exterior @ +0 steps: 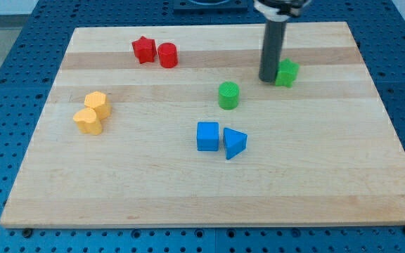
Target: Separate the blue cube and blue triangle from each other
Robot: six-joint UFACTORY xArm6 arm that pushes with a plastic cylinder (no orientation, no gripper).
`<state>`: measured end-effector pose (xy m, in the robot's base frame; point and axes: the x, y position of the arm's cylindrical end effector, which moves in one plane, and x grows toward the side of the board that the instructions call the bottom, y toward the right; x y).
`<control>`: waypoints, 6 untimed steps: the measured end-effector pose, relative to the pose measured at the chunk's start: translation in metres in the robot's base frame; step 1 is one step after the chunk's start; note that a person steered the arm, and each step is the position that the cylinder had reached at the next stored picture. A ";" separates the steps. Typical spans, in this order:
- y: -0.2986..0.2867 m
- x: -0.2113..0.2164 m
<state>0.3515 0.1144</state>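
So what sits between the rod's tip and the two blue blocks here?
In the camera view, the green cylinder lies roughly between my tip and the blue cube with the blue triangle beside it; otherwise bare board.

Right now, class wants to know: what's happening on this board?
My tip rests near the view's top, just left of a green block, far from its targets. The blue cube and blue triangle sit side by side near the middle, almost touching, not yet separated.
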 end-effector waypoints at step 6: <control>-0.182 0.144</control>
